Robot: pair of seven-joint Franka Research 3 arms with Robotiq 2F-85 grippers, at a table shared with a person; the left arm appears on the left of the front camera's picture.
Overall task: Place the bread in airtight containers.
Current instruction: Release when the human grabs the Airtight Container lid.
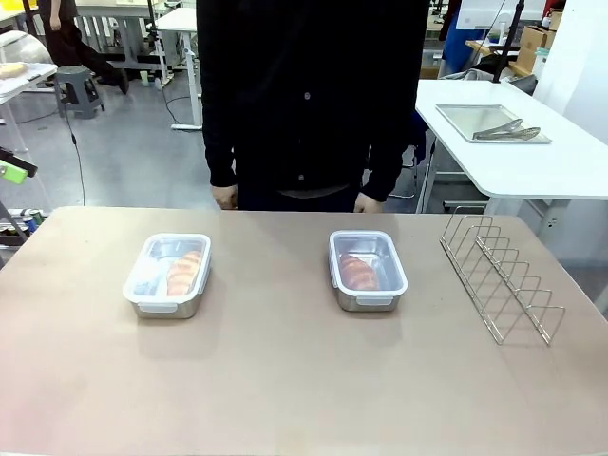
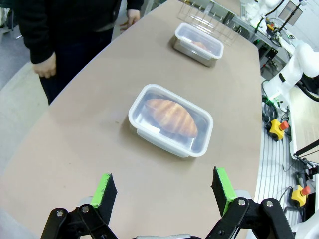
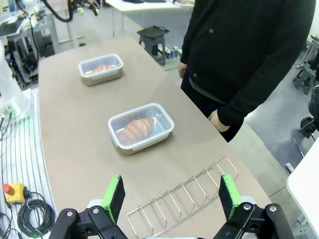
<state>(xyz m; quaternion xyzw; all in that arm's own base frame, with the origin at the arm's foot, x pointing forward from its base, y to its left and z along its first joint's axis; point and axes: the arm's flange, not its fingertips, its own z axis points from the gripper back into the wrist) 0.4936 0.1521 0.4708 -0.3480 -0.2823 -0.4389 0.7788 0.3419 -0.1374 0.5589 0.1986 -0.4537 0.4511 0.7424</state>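
— While both claws hang spread and empty, where does the bread sit?
— Each croissant lies in a lidded container. The left claw [image 2: 163, 193] faces the left container [image 2: 170, 119] straight ahead, near it, the croissant [image 2: 172, 116] lying crosswise to the fingers.
— And the other?
— The right claw [image 3: 171, 197] has the wire rack [image 3: 182, 201] just beneath, its container [image 3: 141, 127] beyond, toward the table's person-side edge. Each arm is nearer its own.

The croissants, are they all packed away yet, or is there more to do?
It looks finished. One croissant lies in the left container and the other croissant in the right container, both with clear lids on. Left gripper and right gripper are open and empty. Nothing seems left.
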